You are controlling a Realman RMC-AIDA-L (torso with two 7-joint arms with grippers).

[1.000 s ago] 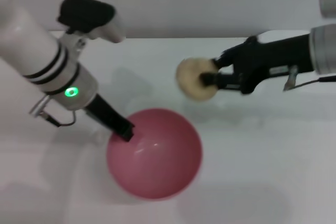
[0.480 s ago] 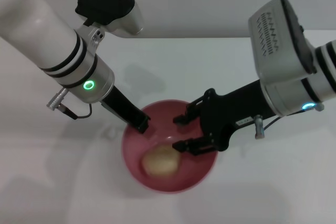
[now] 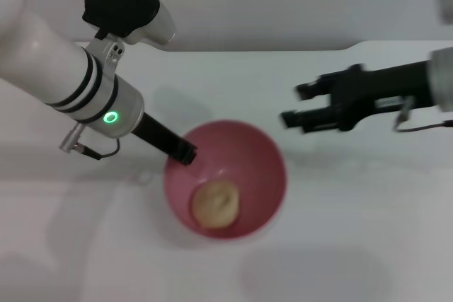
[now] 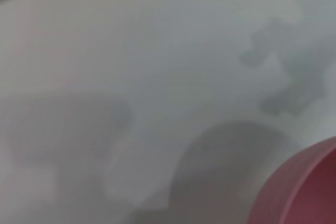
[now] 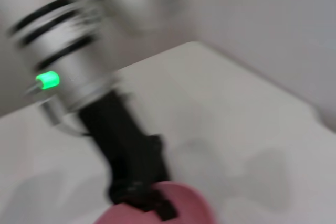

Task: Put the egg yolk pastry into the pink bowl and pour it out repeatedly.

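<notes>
The pink bowl (image 3: 265, 167) stands upright on the white table in the head view. The pale tan egg yolk pastry (image 3: 216, 204) lies inside it, near the front left of the bottom. My left gripper (image 3: 184, 153) is shut on the bowl's back-left rim. My right gripper (image 3: 297, 105) is open and empty, above the table to the right of the bowl and apart from it. The left wrist view shows part of the bowl's rim (image 4: 307, 190). The right wrist view shows the bowl's rim (image 5: 181, 203) with the left gripper (image 5: 152, 203) on it.
The white table (image 3: 354, 231) spreads around the bowl, with a pale wall along its back edge (image 3: 283, 5). No other objects show.
The right gripper carried the pastry over the bowl, let it go inside, then drew back up and to the right, empty. The left gripper kept hold of the rim and the bowl was moved back and a little to the right.
</notes>
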